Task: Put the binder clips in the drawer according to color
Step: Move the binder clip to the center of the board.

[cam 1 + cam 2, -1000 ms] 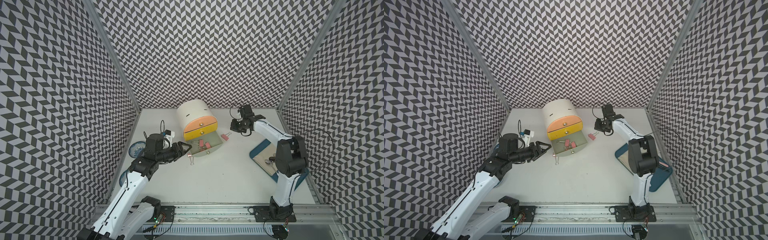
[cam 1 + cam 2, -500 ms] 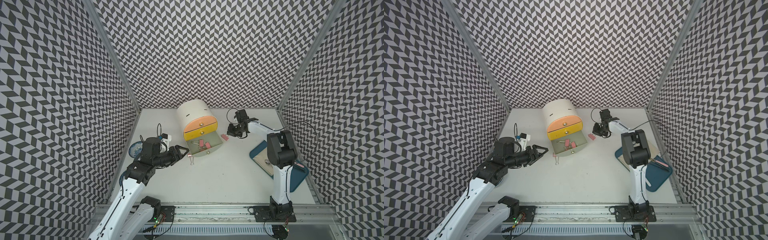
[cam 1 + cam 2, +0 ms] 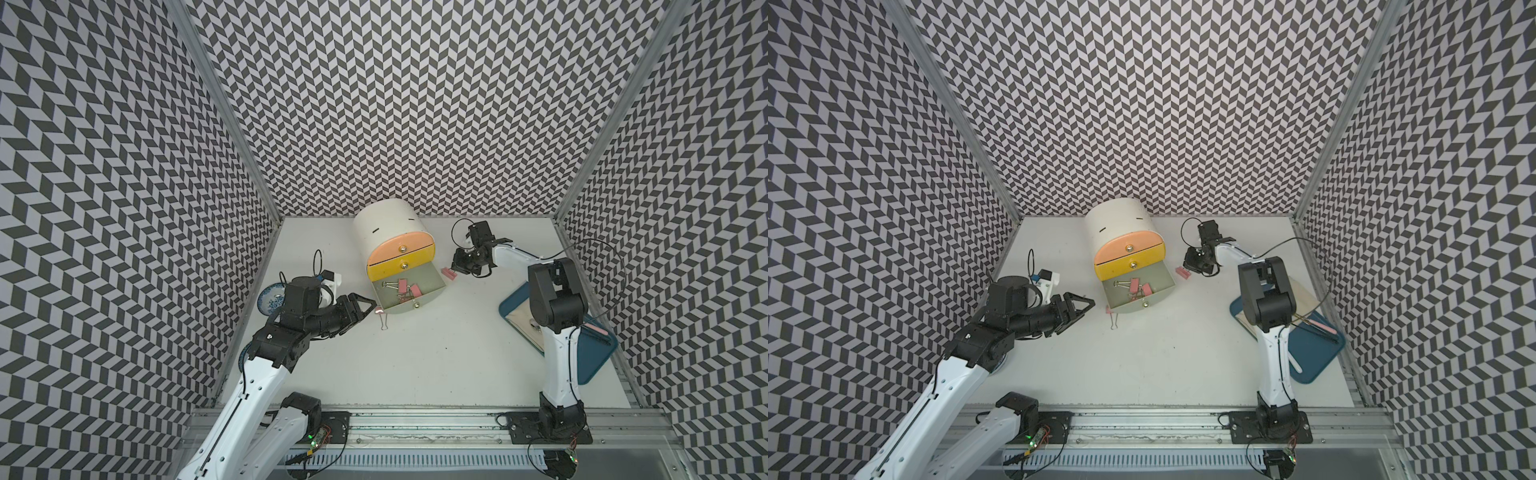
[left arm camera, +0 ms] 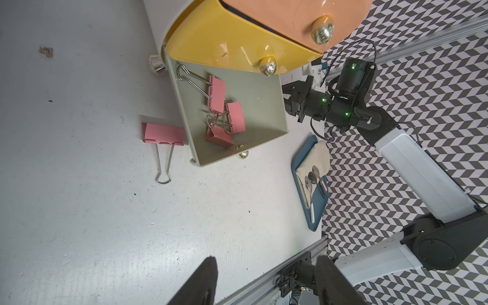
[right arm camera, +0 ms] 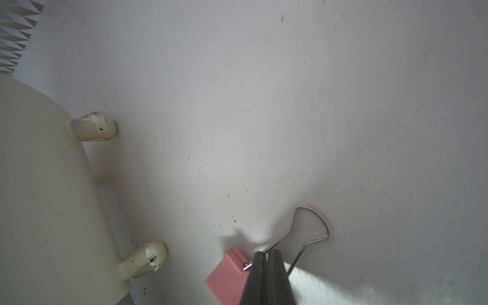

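Observation:
The drawer unit (image 3: 386,224) has its bottom grey-green drawer (image 3: 409,307) (image 3: 1138,306) (image 4: 261,105) pulled out. Up to three pink binder clips (image 3: 402,286) (image 3: 1133,285) (image 4: 217,95) lie in it. Another pink clip (image 3: 379,311) (image 3: 1108,309) (image 4: 163,133) lies on the table at the drawer's left front corner. My left gripper (image 3: 371,309) (image 3: 1090,307) (image 4: 266,264) stands open and empty just left of it. A third pink clip (image 3: 448,273) (image 3: 1182,272) (image 5: 227,280) rests right of the drawer. My right gripper (image 3: 455,266) (image 3: 1187,266) (image 5: 266,254) is shut on its wire handle.
A blue tray (image 3: 582,365) (image 3: 1316,357) (image 4: 314,211) with a cloth and spoons lies at the right, partly under my right arm. A blue-patterned plate (image 3: 266,297) sits by the left wall. The unit's orange and yellow drawers are closed.
My right arm's elbow swung forward and its wrist dropped lower beside the clip right of the drawer; that clip stayed put. My left gripper drew back a little toward the front, still open.

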Tool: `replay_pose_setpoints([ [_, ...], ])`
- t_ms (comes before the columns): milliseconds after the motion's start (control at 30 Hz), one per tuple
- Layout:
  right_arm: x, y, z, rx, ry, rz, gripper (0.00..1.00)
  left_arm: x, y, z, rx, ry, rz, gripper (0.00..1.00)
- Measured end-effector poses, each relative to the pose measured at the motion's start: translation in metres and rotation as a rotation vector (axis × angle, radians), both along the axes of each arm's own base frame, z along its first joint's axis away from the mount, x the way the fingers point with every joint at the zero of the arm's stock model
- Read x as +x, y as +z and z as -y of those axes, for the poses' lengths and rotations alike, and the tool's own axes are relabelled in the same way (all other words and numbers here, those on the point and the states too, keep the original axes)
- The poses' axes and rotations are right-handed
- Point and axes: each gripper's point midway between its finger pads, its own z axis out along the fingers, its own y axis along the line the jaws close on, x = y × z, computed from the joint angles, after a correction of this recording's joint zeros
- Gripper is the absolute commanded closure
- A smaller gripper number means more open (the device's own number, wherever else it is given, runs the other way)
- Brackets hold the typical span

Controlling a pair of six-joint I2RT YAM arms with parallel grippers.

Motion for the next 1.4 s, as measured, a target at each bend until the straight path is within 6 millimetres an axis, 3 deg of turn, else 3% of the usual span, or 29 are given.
replay_pose_setpoints([
  [133, -0.006, -0.003, 0.002, 0.002, -0.005, 0.018, 1.00, 0.000, 0.000, 0.000, 0.000, 0.000, 0.001, 0.37],
  [333, -0.041, -0.004, 0.013, -0.012, -0.011, 0.000, 1.00, 0.001, 0.001, 0.000, -0.002, 0.000, 0.004, 0.37],
  [667, -0.121, -0.007, 0.035, -0.055, -0.014, -0.039, 1.00, 0.005, 0.006, 0.004, -0.020, -0.012, 0.025, 0.37],
  [1000, -0.205, -0.001, 0.031, -0.089, 0.039, -0.045, 1.00, 0.004, 0.009, 0.007, -0.041, -0.027, 0.042, 0.37],
  [1167, -0.221, 0.025, 0.028, -0.092, 0.052, 0.023, 0.95, 0.002, 0.012, 0.008, -0.050, -0.037, 0.051, 0.37],
  [1400, -0.227, 0.043, 0.034, -0.135, 0.045, 0.065, 0.75, -0.002, 0.017, 0.008, -0.056, -0.046, 0.068, 0.37],
])
